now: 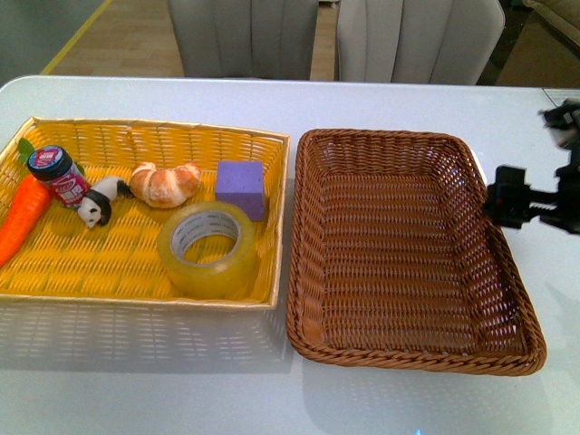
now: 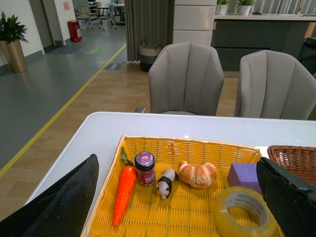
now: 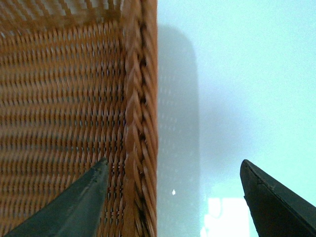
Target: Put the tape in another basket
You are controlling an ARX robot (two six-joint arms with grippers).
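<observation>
left fingers (image 2: 59,202) apart, likely sized for tape (image 2: 245,211) ahead | right fingers (image 3: 74,207) apart, basket (image 3: 138,123) rim between them, moving

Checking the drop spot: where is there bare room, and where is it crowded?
The brown basket is bare throughout. In the yellow basket only the near-left floor is free; tape, purple block, croissant, panda, jar and carrot crowd the rest.
</observation>
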